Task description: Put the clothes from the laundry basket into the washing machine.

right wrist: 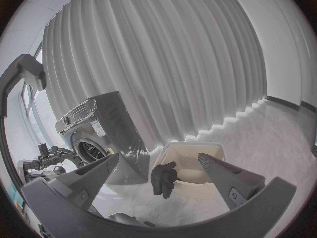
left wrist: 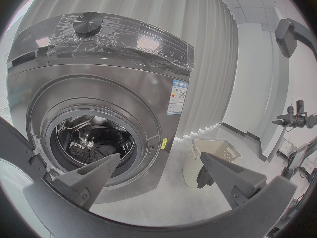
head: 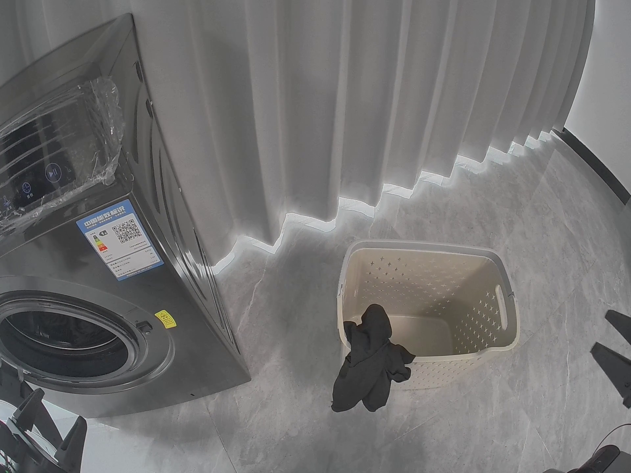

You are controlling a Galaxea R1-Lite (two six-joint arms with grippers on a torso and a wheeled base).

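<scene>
One washing machine (head: 85,264), one laundry basket (head: 424,247), one dark garment (head: 370,362) over its rim, one curtain (head: 342,93)

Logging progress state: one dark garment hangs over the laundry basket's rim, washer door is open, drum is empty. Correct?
Wrong on one count: the drum isn't empty. The left wrist view shows dark clothes lying inside the washing machine. The rest stands: one dark garment hangs over the rim of the laundry basket.
</scene>
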